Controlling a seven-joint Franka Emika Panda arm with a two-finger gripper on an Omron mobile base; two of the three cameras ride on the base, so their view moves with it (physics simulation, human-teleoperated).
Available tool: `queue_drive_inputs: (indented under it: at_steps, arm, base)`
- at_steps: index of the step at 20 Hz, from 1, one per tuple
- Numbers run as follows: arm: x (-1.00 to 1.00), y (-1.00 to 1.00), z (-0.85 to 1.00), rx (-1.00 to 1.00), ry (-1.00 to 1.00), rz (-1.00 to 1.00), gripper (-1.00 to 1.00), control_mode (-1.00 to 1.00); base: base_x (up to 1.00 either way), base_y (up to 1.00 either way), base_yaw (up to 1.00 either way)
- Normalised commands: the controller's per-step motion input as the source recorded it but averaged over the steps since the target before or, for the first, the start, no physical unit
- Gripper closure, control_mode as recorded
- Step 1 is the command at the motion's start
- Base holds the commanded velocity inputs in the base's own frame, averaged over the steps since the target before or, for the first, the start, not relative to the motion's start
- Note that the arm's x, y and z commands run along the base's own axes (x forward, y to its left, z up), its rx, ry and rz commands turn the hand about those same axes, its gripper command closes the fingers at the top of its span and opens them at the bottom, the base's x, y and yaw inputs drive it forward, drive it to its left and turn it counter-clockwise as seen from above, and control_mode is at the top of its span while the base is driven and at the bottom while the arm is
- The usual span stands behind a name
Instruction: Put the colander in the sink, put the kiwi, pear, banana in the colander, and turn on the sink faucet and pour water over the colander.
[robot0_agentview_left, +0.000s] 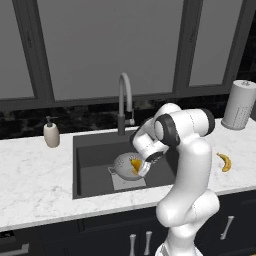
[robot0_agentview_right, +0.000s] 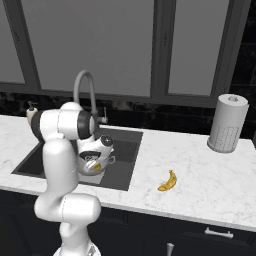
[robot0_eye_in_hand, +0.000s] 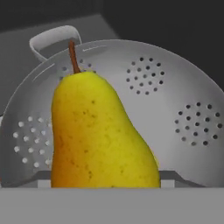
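The silver colander (robot0_agentview_left: 121, 165) (robot0_agentview_right: 89, 169) (robot0_eye_in_hand: 175, 87) stands on the floor of the dark sink (robot0_agentview_left: 95, 150) (robot0_agentview_right: 125, 150). My gripper (robot0_agentview_left: 143, 167) (robot0_agentview_right: 96, 161) (robot0_eye_in_hand: 105, 179) hangs just over the bowl, shut on the yellow pear (robot0_agentview_left: 135, 165) (robot0_agentview_right: 97, 167) (robot0_eye_in_hand: 96, 131), whose stem points away into the colander. The banana (robot0_agentview_left: 224, 162) (robot0_agentview_right: 168, 181) lies on the counter to the right of the sink. The grey gooseneck faucet (robot0_agentview_left: 125, 95) (robot0_agentview_right: 85, 82) rises behind the basin with no stream of water falling from it. The kiwi is hidden.
A white soap pump bottle (robot0_agentview_left: 51, 134) (robot0_agentview_right: 31, 111) stands at the back left of the sink. A paper towel roll (robot0_agentview_left: 239, 105) (robot0_agentview_right: 228, 123) stands at the back right of the marble counter. My arm bends over the sink's right half.
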Motion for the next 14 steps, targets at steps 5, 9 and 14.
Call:
queue_drive_inputs:
  at_steps: [5, 9, 14]
  arm:
    - [0.21, 0.03, -0.38, 0.0, 0.0, 0.0, 1.0, -1.0]
    - [0.13, 0.01, -0.3, 0.0, 0.0, 0.0, -1.0, -1.0]
    - [0.01, 0.0, -0.24, 0.0, -0.01, 0.0, -1.0, -1.0]
  base:
    - [0.0, 0.0, 0.0]
    - [0.0, 0.0, 0.0]
    - [0.0, 0.0, 0.0]
